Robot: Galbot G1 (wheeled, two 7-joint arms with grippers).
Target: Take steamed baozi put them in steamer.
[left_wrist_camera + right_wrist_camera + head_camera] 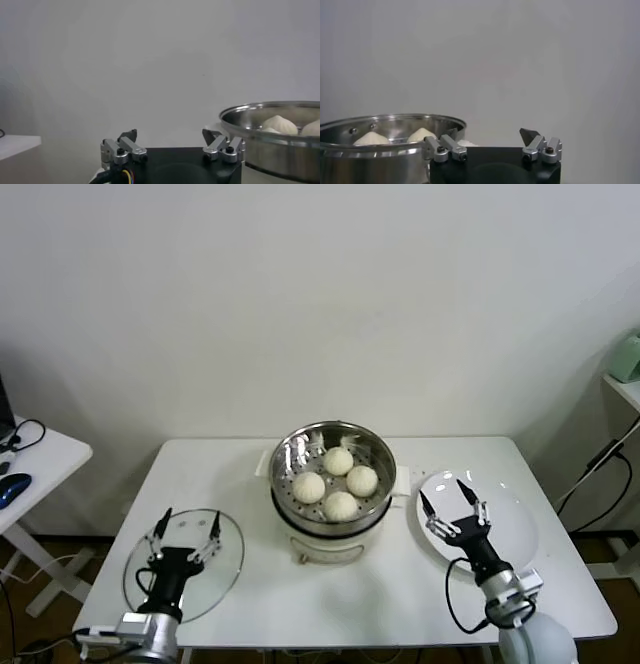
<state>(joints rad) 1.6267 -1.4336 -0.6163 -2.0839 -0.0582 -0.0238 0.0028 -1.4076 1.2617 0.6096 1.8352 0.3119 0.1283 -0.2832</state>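
Observation:
Several cream-white steamed baozi (340,505) lie together inside the shiny steel steamer (300,446), which stands on its cream pot base at the table's middle. The steamer's rim (260,111) with two baozi (280,124) shows in the left wrist view, and its rim (395,120) with baozi (372,137) shows in the right wrist view. My right gripper (449,495) hovers open and empty over the bare white plate (520,529) to the right of the steamer. Over the glass lid (225,569) on the left, my left gripper (188,520) rests open and holds nothing.
A side desk (45,459) with a mouse and cables stands at the far left. A cable (600,474) hangs by the table's right edge. The white wall runs close behind the table.

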